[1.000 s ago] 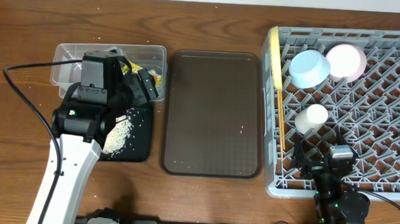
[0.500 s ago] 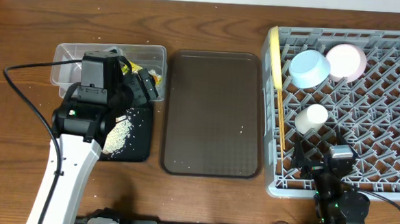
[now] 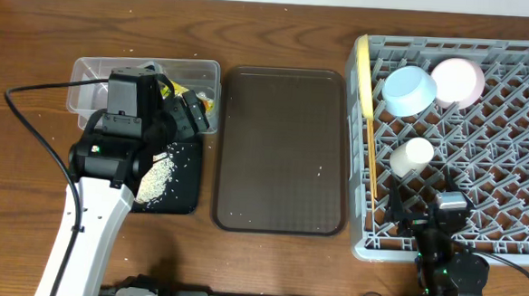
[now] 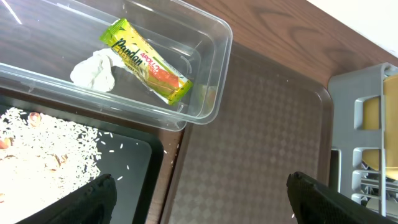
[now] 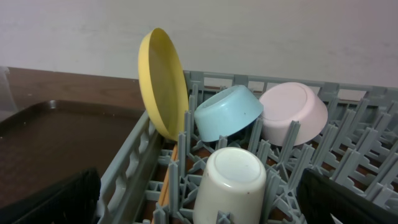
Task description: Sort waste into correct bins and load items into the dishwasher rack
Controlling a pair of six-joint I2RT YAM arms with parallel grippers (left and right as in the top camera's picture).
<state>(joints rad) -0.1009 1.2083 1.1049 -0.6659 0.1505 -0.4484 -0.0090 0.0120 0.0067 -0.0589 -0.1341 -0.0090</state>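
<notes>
Left wrist view: the left gripper (image 4: 202, 199) hangs wide open and empty over the clear tub (image 4: 214, 93), where the snack wrapper (image 4: 146, 61) and tissue (image 4: 93, 70) lie together. Rice (image 4: 37, 149) is scattered on the black tray (image 4: 140, 171) just beside it. The right gripper (image 3: 423, 209) is also spread wide and holds nothing, low over the rack (image 3: 517, 179) that holds the yellow plate (image 5: 163, 84), blue bowl (image 5: 227, 115), pink bowl (image 5: 293, 112) and cup (image 5: 235, 177).

serving tray (image 3: 283, 149) mostly bare, rack (image 3: 507, 188) corner crowded
</notes>
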